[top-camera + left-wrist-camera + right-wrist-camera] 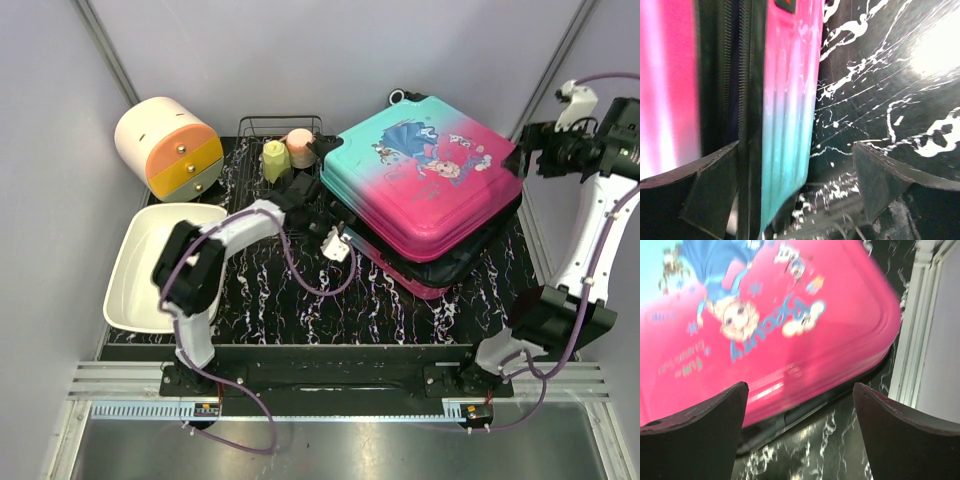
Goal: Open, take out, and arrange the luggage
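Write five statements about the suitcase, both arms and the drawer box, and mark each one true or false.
1. The suitcase lies on the black marbled mat. True.
2. The right end effector is shut on the suitcase. False: it is open and holds nothing.
3. The left end effector is open at the suitcase's left edge. True.
4. The drawer box stands right of the suitcase. False: it stands at the back left.
5. The suitcase is flung fully open. False: its lid lies over the base.
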`<state>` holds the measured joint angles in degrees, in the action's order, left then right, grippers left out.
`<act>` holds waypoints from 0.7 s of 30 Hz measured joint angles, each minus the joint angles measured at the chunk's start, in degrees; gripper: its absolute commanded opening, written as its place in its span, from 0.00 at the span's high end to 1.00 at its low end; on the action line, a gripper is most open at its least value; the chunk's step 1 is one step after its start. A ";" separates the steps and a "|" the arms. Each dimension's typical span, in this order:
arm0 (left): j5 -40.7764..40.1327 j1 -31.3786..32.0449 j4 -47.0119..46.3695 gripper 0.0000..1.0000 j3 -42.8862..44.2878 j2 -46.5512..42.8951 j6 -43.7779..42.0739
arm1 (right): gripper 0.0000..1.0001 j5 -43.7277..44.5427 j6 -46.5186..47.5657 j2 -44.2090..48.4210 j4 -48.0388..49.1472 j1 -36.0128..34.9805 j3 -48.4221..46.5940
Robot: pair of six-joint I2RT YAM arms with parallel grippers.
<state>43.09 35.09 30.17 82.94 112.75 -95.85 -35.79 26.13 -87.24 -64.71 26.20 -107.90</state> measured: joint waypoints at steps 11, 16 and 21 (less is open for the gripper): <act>-4.96 6.45 -17.11 0.05 -16.74 -31.21 45.09 | 0.02 -6.12 -14.88 -21.90 11.69 0.13 -18.80; -15.04 4.17 -17.29 0.01 -16.39 -30.10 82.16 | 0.01 -8.96 -16.98 -35.41 11.19 -0.07 -31.87; -22.77 3.82 -19.08 0.01 -21.94 -30.27 106.92 | 0.03 -10.27 -15.87 -43.80 10.05 -0.96 -39.34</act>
<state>20.32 38.92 11.09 60.99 82.48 11.07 -46.06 10.26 -131.04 -54.65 25.23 -147.24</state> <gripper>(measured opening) 0.988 0.984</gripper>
